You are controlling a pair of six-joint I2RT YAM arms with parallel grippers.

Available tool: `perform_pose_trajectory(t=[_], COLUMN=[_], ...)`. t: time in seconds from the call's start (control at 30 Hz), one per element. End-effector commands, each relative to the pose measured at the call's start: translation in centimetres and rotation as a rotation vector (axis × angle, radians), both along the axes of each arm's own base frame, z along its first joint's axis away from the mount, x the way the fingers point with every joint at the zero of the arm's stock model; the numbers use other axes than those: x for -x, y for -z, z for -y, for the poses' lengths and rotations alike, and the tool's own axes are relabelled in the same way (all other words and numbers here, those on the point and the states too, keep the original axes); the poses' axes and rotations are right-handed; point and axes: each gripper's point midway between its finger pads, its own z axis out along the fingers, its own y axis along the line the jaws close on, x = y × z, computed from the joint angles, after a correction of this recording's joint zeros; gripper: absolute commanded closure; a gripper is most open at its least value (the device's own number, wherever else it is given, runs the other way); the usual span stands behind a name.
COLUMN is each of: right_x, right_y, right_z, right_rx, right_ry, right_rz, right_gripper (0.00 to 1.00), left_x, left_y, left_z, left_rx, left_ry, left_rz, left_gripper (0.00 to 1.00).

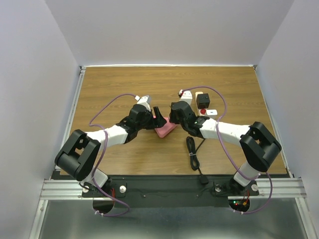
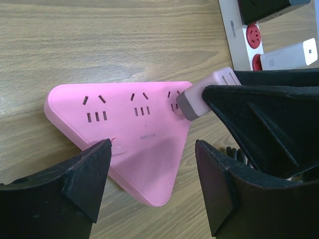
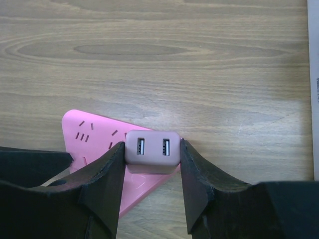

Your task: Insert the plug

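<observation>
A pink triangular power strip lies flat on the wooden table, also seen as the strip between the two arms. My right gripper is shut on a mauve two-port USB plug, one finger on each side. The plug is tilted, its grey face against the strip's right-hand socket; its prongs are hidden. My left gripper is open and straddles the strip's pointed corner. Its left finger overlaps the strip's edge, while its right finger stands apart from the strip.
A silver socket bar with red sockets, a black adapter and a white adapter sits just behind the right gripper. A coiled black cable lies near the front edge.
</observation>
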Motion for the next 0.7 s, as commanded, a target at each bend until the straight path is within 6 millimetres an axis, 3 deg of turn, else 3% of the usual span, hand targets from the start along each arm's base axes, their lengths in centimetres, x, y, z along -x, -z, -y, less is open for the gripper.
perform_pose_trajectory(t=[0.0,0.67], right_x=[-0.8,-1.0], right_y=[-2.3,-1.5], right_z=[-0.2,-1.3], right_rx=[-0.007,0.031], right_ry=[0.036,0.029], right_rz=[0.050,0.038], right_gripper=[1.00,1.00], left_x=[-0.5,0.0], left_y=[-1.2,-0.8], left_z=[0.4,0.4], left_rx=[0.019,0.025], left_ry=[0.019,0.031], left_rz=[0.053,0.043], left_gripper=[0.21,0.21])
